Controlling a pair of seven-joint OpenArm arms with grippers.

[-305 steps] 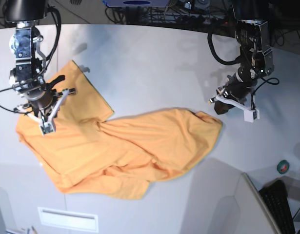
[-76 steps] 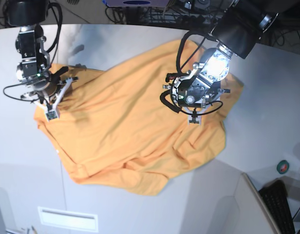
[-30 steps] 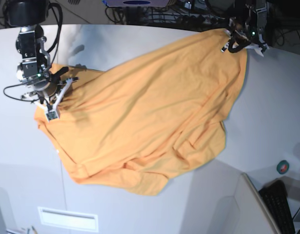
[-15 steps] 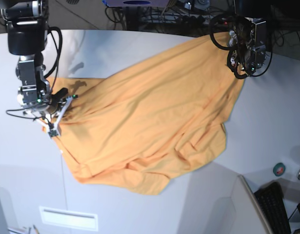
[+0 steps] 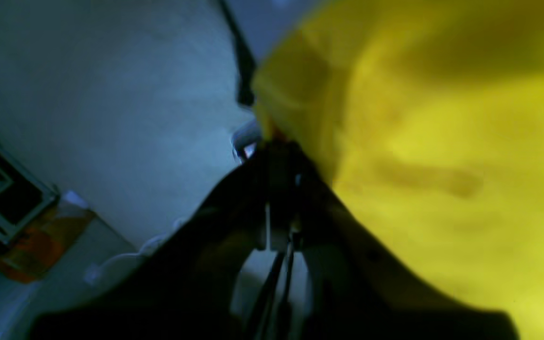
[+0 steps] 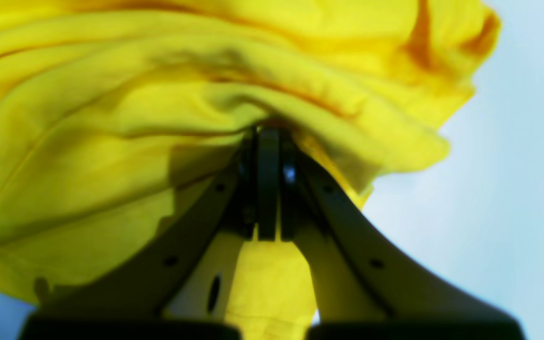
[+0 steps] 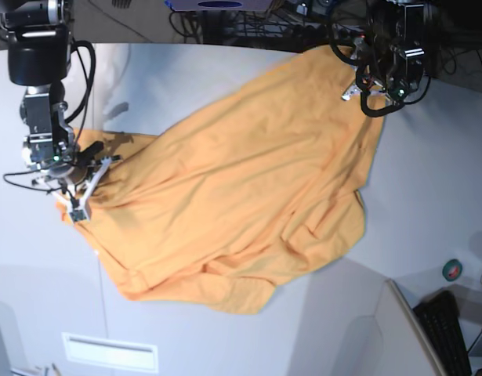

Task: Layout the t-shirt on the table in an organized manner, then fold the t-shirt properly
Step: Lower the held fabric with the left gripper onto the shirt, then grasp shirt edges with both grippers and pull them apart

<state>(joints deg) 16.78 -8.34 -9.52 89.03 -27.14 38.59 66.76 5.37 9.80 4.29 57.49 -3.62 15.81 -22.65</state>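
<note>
- Since half a second ago, the left claw (image 7: 358, 82) has carried its corner of the t-shirt (image 7: 233, 188) a little lower and toward the far edge of the counter (image 7: 225, 74), while the right claw (image 7: 77, 205) has slid its corner slightly nearer the camera.
- Left claw (image 5: 276, 141): clenched on a bunched edge of the t-shirt (image 5: 442, 165), the cloth lying to one side of its tips in the blurred wrist view.
- Right claw (image 6: 268, 137): clenched on a fold of the t-shirt (image 6: 135, 118), with cloth draped over and beyond its tips.
- T-shirt: stretched across the counter between the two claws, one corner at each; the near part lies rumpled on the counter, with folds along its lower edge.
</note>
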